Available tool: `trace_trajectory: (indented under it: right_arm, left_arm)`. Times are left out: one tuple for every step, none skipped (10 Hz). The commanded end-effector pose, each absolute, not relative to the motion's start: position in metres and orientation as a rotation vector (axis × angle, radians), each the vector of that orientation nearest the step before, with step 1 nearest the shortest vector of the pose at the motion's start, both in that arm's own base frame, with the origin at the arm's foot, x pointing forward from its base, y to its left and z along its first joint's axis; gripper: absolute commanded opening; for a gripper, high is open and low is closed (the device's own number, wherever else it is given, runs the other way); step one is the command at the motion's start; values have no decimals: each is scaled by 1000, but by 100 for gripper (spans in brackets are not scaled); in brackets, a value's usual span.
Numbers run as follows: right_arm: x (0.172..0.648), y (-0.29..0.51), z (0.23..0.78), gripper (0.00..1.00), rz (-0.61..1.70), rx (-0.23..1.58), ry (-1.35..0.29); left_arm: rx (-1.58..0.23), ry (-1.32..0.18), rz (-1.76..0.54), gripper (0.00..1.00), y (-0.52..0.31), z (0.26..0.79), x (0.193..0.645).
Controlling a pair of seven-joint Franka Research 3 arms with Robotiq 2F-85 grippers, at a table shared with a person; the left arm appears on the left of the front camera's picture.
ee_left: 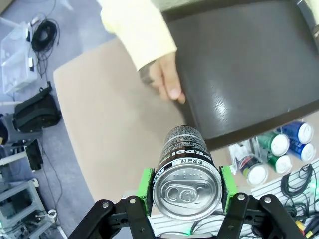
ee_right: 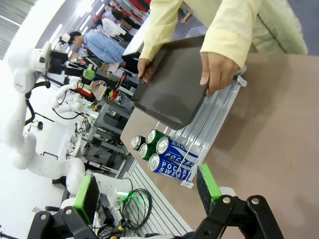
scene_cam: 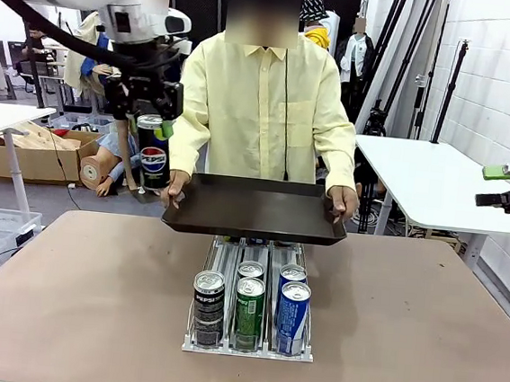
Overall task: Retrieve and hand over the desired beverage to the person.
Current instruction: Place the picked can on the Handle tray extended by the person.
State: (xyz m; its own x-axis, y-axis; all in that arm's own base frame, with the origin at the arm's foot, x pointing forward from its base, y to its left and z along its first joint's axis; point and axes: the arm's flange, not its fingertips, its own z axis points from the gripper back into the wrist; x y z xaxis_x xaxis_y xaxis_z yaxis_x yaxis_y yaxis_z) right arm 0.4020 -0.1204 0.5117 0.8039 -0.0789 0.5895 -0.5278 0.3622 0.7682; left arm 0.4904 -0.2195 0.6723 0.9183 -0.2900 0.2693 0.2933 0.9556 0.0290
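A black Pepsi can (scene_cam: 154, 163) hangs in the air left of the person (scene_cam: 264, 93), with my left gripper (scene_cam: 152, 129) shut on its upper part. In the left wrist view the can (ee_left: 182, 144) sits between the green pads (ee_left: 146, 185), top towards the camera, just off the tray's near corner. The person, in a pale-yellow shirt, holds a black tray (scene_cam: 253, 207) level with both hands over the far end of the can rack. My right gripper (scene_cam: 495, 185) hovers open at the far right, holding nothing; its open fingers (ee_right: 87, 196) frame the rack and tray from the side.
A clear rack (scene_cam: 247, 346) in the middle of the brown table (scene_cam: 74, 291) holds several cans: one black Pepsi (scene_cam: 209, 306), green ones (scene_cam: 249, 310) and blue Pocari Sweat ones (scene_cam: 293, 314). White tables stand to the left and right behind.
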Motion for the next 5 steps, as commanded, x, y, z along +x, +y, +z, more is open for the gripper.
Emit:
trace_trajectory:
  right_arm:
    - [401,-119,510,100,321,1181,-604]
    - [401,-119,510,100,321,1181,-604]
    - [401,-119,510,100,321,1181,-604]
    - [401,-119,510,100,321,1181,-604]
    - [401,-119,510,100,321,1181,-604]
  left_arm:
    - [-1,-297,-312,0,-240,688,510]
    - [-8,-289,-338,0,-253,686,523]
    - [-10,-274,-351,0,-263,683,534]
    - [-14,-264,-370,0,-272,681,543]
    - [-22,-264,-386,0,-280,681,550]
